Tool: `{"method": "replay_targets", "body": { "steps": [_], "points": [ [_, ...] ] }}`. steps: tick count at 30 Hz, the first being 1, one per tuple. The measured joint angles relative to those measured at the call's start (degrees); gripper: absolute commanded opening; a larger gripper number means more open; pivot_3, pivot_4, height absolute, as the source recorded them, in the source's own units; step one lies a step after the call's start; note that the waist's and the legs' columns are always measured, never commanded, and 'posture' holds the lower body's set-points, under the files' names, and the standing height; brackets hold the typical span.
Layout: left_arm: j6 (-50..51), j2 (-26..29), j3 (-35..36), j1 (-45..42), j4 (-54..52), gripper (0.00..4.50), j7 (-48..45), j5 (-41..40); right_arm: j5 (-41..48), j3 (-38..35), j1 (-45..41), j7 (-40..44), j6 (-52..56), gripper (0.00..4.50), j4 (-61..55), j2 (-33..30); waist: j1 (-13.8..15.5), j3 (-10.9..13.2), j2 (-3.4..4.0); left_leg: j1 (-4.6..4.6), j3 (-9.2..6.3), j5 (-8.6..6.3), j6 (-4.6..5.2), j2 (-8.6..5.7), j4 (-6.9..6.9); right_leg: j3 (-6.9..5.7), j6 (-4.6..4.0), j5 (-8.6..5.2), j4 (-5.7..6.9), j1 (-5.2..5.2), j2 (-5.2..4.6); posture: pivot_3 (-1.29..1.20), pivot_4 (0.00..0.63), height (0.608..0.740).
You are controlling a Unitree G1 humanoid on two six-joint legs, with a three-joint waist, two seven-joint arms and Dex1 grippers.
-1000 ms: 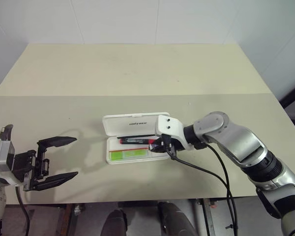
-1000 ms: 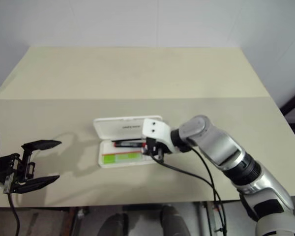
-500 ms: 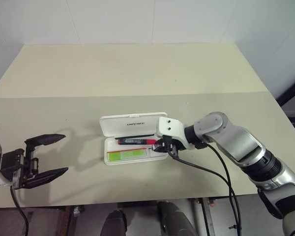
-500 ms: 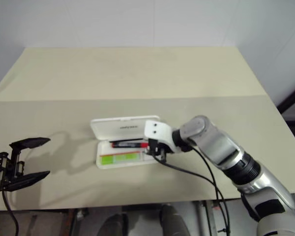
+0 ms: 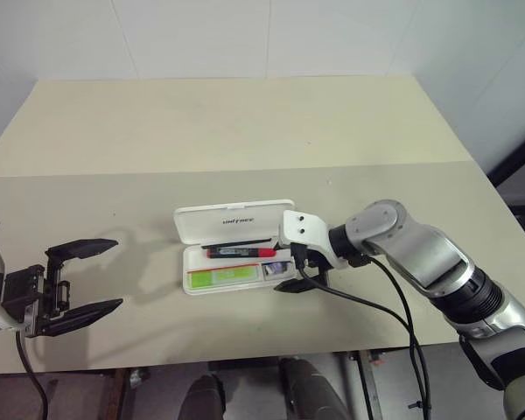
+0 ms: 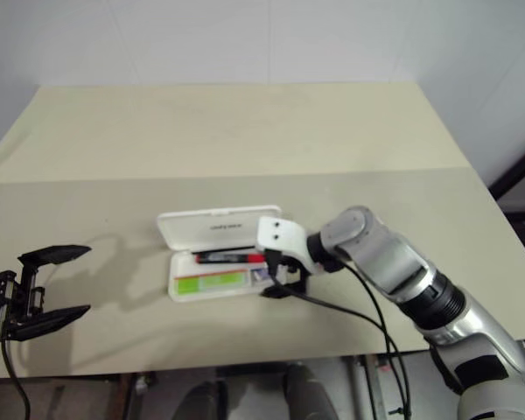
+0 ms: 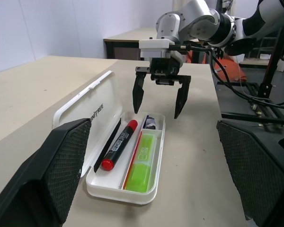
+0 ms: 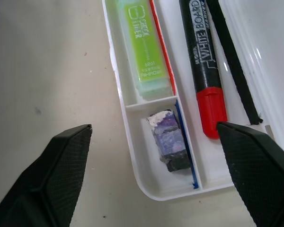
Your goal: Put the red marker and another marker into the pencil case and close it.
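Note:
The white pencil case (image 5: 201, 229) lies open at the table's middle, its lid tilted back. In its tray the red marker (image 5: 241, 252) lies along the far side and the light green marker (image 5: 227, 276) along the near side. My right gripper (image 5: 286, 269) hangs open over the tray's right end, one finger on each side of that end and nothing between them. The left wrist view shows its spread fingers (image 7: 137, 94) above the tray. My left gripper (image 5: 115, 274) is open and empty, well left of the case near the table's front edge.
A small dark purple block (image 8: 169, 142) sits in the tray's end compartment under my right gripper. A thin black stick (image 8: 232, 61) lies between the red marker and the lid. A black cable (image 5: 367, 302) trails from the right wrist across the table.
My right gripper has gone from shut at the red marker's end to wide open, and the marker now lies free in the tray. The left gripper stays open and still.

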Motion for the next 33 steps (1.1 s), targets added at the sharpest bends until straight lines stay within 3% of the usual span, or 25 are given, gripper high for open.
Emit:
{"method": "replay_targets", "body": {
  "steps": [11,16,25,29,33],
  "points": [
    [-0.1,-0.6,-1.1,-4.9,-0.4,4.50,3.4,1.5,11.9,-15.4,2.6,3.1,4.9,4.47,-4.1,-4.9,0.2,0.0,-0.01,0.00,-0.02,0.00,0.00,-0.02,0.02,-0.04,0.02,0.00,-0.04,0.07,-0.01,0.00,0.150,0.740],
    [0.1,-1.0,-2.4,-9.2,0.3,4.50,8.4,3.2,16.0,-29.0,11.8,4.8,-5.4,4.47,-3.5,-6.4,0.8,0.0,-0.04,-0.02,-0.01,-0.01,0.00,-0.03,0.03,-0.03,0.08,-0.01,-0.07,0.09,0.05,0.00,0.150,0.740],
    [1.1,-0.8,-6.9,-19.3,9.2,4.50,13.0,8.3,15.5,-34.1,16.7,3.6,-14.2,4.47,0.8,-8.9,1.2,0.0,-0.02,0.05,0.03,0.00,0.00,-0.05,0.18,0.03,0.13,0.02,0.12,0.11,0.11,0.00,0.150,0.740],
    [1.8,-0.2,-9.7,-26.4,17.2,3.61,15.4,12.3,15.5,-34.7,17.3,2.1,-15.8,4.50,1.2,-8.9,1.6,0.0,-0.02,0.04,0.04,0.00,0.00,-0.06,0.16,0.04,0.15,0.02,0.11,0.10,0.11,0.00,0.150,0.740],
    [0.7,0.1,-13.2,-32.5,25.3,2.20,14.0,16.1,16.5,-37.0,19.7,1.4,-17.9,4.50,1.1,-8.4,1.8,0.0,-0.02,0.00,0.05,0.00,-0.01,-0.07,0.12,0.02,0.15,0.02,0.04,0.10,0.09,0.00,0.150,0.740]
  ]
}}
